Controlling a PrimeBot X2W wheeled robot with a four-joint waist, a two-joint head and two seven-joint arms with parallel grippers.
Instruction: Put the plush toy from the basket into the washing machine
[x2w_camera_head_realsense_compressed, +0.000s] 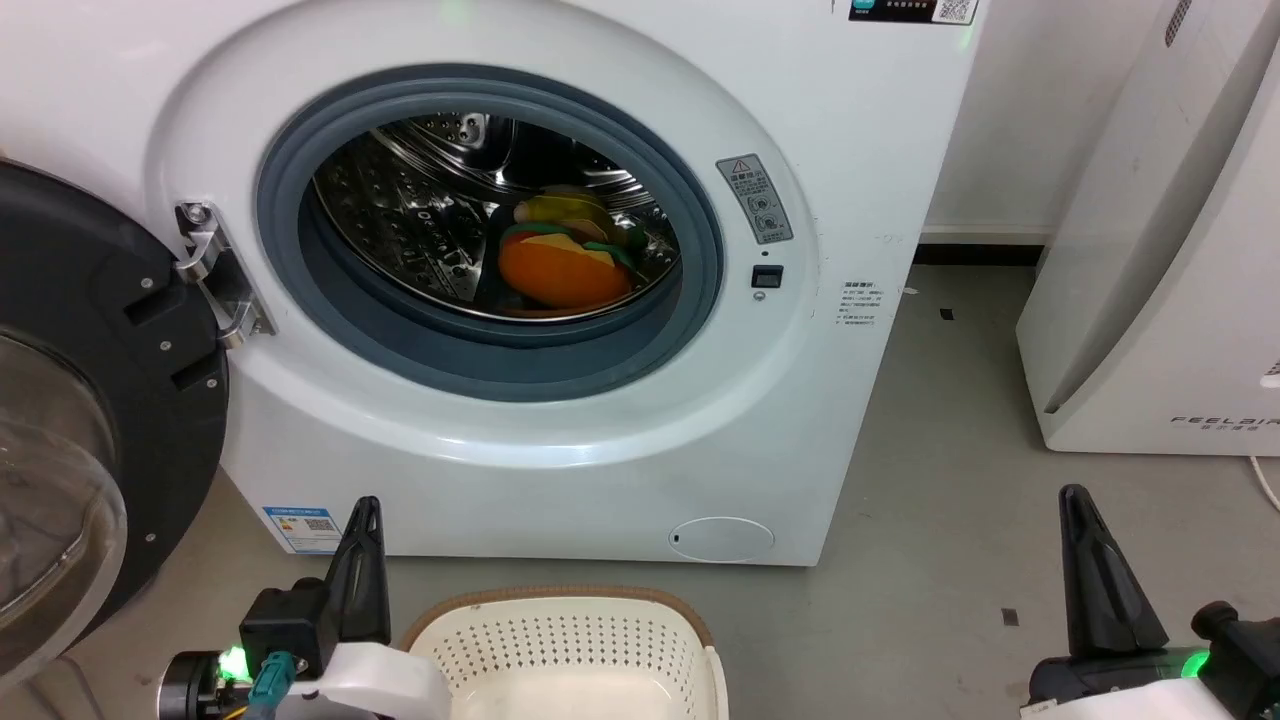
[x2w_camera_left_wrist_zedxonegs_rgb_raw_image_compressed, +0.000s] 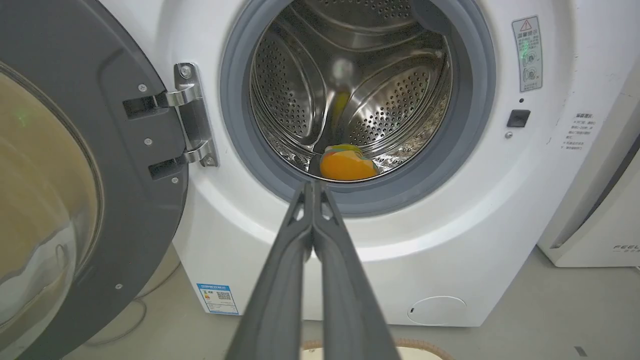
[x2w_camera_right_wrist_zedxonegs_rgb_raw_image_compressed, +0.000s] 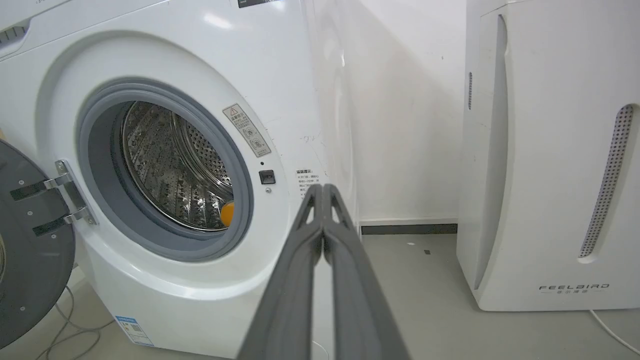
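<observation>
Plush toy lies inside the washing machine, low in the steel drum toward its right side, orange end facing the opening w/ green trim and yellow behind it. Grey gasket rings the porthole; its lower lip hides the toy's underside in the left wrist view. Nothing sits btw. toy and opening. Door stands wide open on the machine's left, hung on a metal hinge at the porthole's left edge, glass bulging toward the robot. Basket sits on the floor just in front of the machine's base, below the porthole. Left gripper is beside the basket's left rim, fingers pressed together tip to tip, gripping nothing, aimed at the gasket's lower edge per its wrist view. Right gripper is well apart at the lower right, likewise closed, holding nothing. White appliance marked FEELBIRD stands right of the machine, w/ a strip of bare floor btw. them running back to the wall.
</observation>
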